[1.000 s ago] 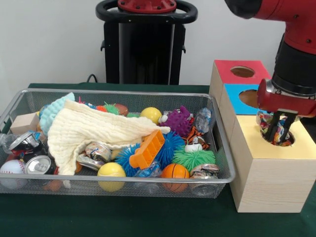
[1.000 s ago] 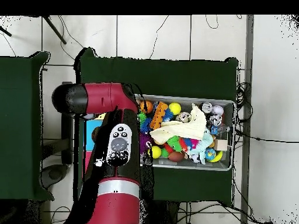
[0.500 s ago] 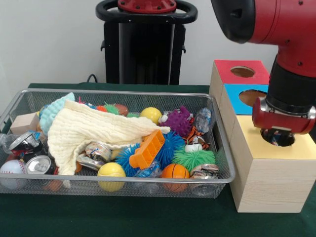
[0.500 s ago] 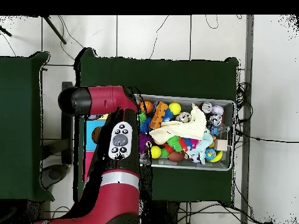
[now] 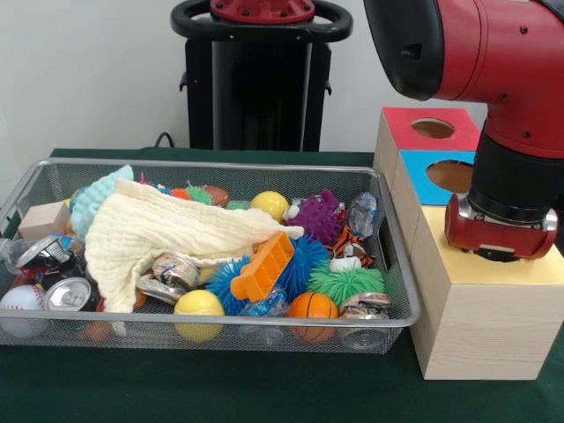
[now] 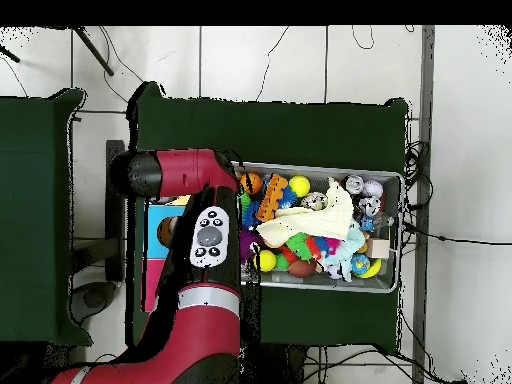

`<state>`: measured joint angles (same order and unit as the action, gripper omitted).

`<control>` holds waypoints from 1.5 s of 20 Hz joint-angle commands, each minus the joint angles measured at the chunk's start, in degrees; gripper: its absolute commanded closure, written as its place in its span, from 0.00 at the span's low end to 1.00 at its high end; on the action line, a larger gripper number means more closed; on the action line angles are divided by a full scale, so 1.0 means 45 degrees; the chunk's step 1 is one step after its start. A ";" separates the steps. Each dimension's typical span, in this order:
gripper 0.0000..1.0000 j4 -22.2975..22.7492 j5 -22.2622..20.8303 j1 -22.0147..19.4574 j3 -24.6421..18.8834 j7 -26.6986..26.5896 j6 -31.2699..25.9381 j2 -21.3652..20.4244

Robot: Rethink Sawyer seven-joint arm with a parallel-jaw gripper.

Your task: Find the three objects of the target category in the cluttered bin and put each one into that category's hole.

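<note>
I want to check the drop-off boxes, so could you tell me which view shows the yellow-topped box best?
The front view: the yellow-topped box shows its wooden front and top, with the arm over its hole. In the overhead view the arm hides it almost entirely.

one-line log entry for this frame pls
phase: at drop-off | gripper: low over yellow box hole, open/shut not visible | wire bin: cloth, balls, cans in it | red box, blue box: holes uncovered
</note>
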<state>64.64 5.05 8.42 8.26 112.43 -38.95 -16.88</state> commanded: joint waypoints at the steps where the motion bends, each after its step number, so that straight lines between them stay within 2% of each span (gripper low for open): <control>1: 1.00 0.0308 0.0123 -0.0528 -0.0638 0.2048 0.0805 0.1301; 6: 1.00 0.0278 0.0081 -0.0458 -0.0542 0.2068 0.0684 0.1241; 7: 0.00 0.0270 0.0064 -0.0462 -0.0557 0.2013 0.0668 0.1226; 15: 0.00 0.0369 0.0049 -0.0402 -0.0510 0.1969 0.0399 0.1035; 19: 0.00 0.0045 -0.0041 -0.0375 -0.0336 0.1923 0.0125 0.1160; 30: 0.00 0.0269 0.0103 -0.0508 -0.0407 0.1748 -0.0500 0.0502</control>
<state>64.58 5.09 8.49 8.31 112.45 -39.22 -16.73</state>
